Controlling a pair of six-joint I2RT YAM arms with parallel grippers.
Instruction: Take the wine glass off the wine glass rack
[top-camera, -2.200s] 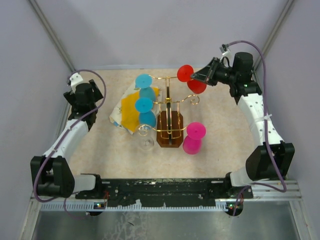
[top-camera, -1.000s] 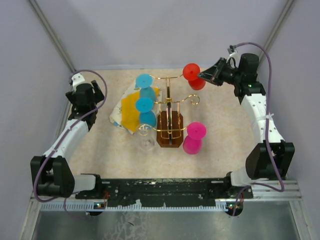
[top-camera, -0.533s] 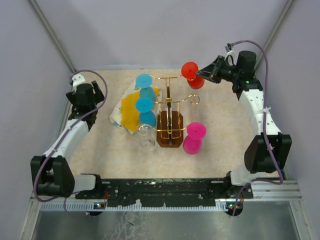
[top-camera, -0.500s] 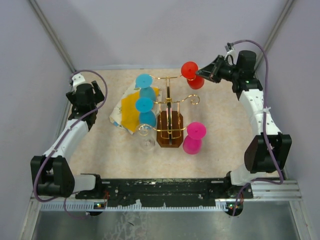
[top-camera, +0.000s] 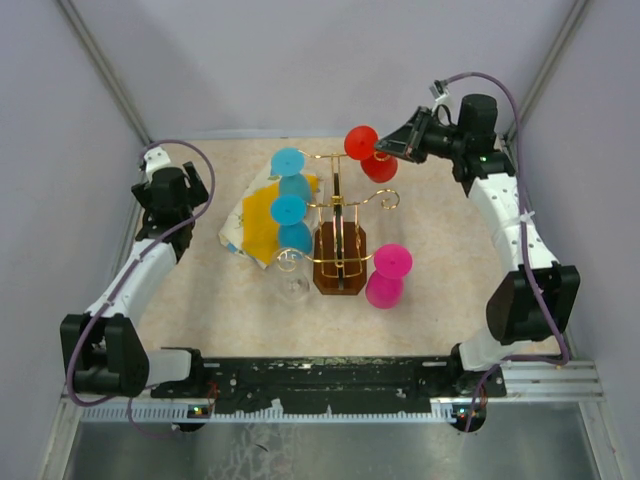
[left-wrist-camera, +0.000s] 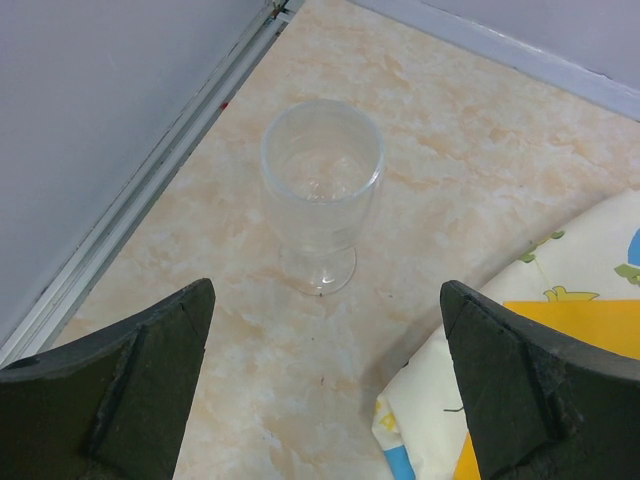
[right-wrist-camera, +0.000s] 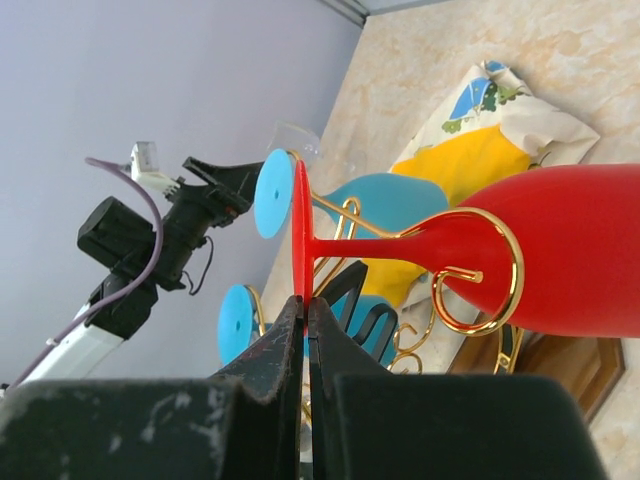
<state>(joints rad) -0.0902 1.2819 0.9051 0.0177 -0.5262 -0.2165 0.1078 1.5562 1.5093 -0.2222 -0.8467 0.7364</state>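
Note:
The gold wire rack (top-camera: 345, 205) stands on its dark wooden base (top-camera: 340, 265) mid-table. My right gripper (top-camera: 388, 148) is shut on the rim of the flat foot of a red wine glass (top-camera: 365, 150), held upside down at the rack's back right arm. In the right wrist view the fingers (right-wrist-camera: 305, 305) pinch the red foot disc (right-wrist-camera: 302, 225), and a gold scroll (right-wrist-camera: 480, 270) curls across the red bowl (right-wrist-camera: 580, 250). Two blue glasses (top-camera: 288, 162) (top-camera: 288, 210) hang on the rack's left side. My left gripper (left-wrist-camera: 325, 400) is open and empty at the far left.
A yellow-and-white cloth (top-camera: 255, 215) lies left of the rack. A pink glass (top-camera: 385, 275) hangs to the right of the base and a clear glass (top-camera: 293, 287) to its left. Another clear glass (left-wrist-camera: 322, 190) stands in front of my left gripper, by the left wall rail.
My right gripper has carried the red glass a little to the left along the rack's back arm. The left arm has not moved.

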